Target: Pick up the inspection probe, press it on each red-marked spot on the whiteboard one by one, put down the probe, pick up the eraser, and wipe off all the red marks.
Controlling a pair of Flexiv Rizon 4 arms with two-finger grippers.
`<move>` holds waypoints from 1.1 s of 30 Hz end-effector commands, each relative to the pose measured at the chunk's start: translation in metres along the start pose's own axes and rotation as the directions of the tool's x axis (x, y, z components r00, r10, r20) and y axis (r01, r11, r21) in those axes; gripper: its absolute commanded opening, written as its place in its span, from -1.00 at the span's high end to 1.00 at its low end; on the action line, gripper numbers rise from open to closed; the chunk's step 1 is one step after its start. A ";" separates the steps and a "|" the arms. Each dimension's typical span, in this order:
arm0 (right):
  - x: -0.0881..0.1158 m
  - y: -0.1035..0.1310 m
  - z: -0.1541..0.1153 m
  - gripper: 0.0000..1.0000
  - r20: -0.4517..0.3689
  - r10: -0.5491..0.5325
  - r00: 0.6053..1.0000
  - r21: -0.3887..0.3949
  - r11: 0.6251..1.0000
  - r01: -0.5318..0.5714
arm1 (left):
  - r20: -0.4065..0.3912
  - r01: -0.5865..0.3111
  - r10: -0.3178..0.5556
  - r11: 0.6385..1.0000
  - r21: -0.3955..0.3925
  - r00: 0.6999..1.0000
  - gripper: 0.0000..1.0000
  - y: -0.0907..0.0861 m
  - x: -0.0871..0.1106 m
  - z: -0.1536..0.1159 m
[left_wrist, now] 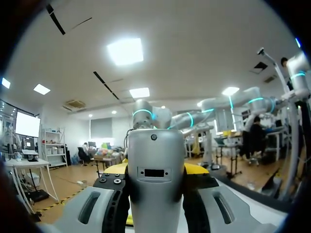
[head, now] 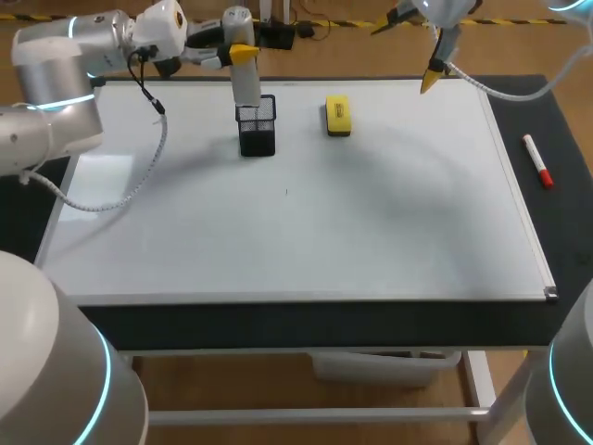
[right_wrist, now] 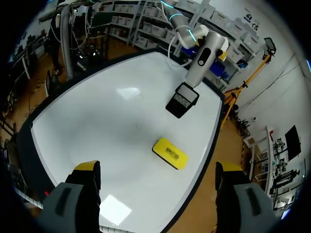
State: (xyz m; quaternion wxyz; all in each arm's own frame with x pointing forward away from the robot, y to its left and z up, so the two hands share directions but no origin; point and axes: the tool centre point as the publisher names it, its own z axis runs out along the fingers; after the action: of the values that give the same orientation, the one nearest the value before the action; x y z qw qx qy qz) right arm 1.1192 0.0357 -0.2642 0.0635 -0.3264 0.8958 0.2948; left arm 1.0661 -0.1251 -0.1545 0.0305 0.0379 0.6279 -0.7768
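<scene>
White board surface dominates the head view: the whiteboard [head: 306, 232] lies flat on the dark table [head: 547, 120], with a small dark speck near its middle. The left arm enters from the left, and the left gripper [head: 243, 54] is closed on the upper part of the upright grey inspection probe [head: 245, 83]. The probe's lower end meets the mouth of the black mesh holder [head: 258, 130], which stands on the board's far part. The yellow eraser [head: 338, 116] lies on the board just beside the holder, on the right arm's side and apart from it. A red marker [head: 537, 161] rests on the table off the board's right edge. The right gripper [head: 434, 76] hangs over the board's far right corner, holding nothing. In the left wrist view, the probe [left_wrist: 155, 184] fills the space between the fingers [left_wrist: 194, 169], which press it from both sides. In the right wrist view, the right gripper [right_wrist: 158, 168] has its yellow-tipped fingers [right_wrist: 86, 166] spread wide apart and empty above the whiteboard [right_wrist: 112, 121]. The eraser [right_wrist: 171, 153] lies ahead of it between the fingers' lines. Farther ahead stands the holder [right_wrist: 182, 100], with the probe [right_wrist: 206, 58] tilted above its opening; how far the tip reaches inside cannot be told.
</scene>
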 end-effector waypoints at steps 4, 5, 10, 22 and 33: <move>-0.001 0.000 -0.001 -1.00 -0.005 -0.002 1.000 0.003 1.000 0.002 | 0.019 0.001 -0.001 1.000 0.001 1.000 1.00 0.002 0.007 0.004; -0.001 0.000 -0.001 -1.00 -0.005 -0.002 1.000 0.003 1.000 0.002 | 0.019 0.002 -0.002 1.000 0.001 1.000 1.00 0.003 0.008 0.005; -0.001 0.000 -0.001 -1.00 -0.005 -0.002 1.000 0.003 1.000 0.002 | 0.015 0.002 -0.002 1.000 -0.002 1.000 1.00 0.007 0.010 0.007; -0.001 0.000 -0.001 -1.00 -0.005 -0.002 1.000 0.003 1.000 0.002 | 0.008 -0.007 0.007 1.000 0.006 1.000 1.00 0.015 0.007 0.004; -0.001 0.000 -0.001 -1.00 -0.005 -0.002 1.000 0.003 1.000 0.002 | -0.003 -0.013 0.013 1.000 0.013 1.000 1.00 0.030 0.001 0.002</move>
State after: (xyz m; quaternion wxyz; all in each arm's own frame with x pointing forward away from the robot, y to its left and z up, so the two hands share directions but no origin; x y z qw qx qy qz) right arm 1.1193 0.0356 -0.2642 0.0634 -0.3264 0.8958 0.2950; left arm 1.0614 -0.1324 -0.1791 0.0391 0.0380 0.6258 -0.7781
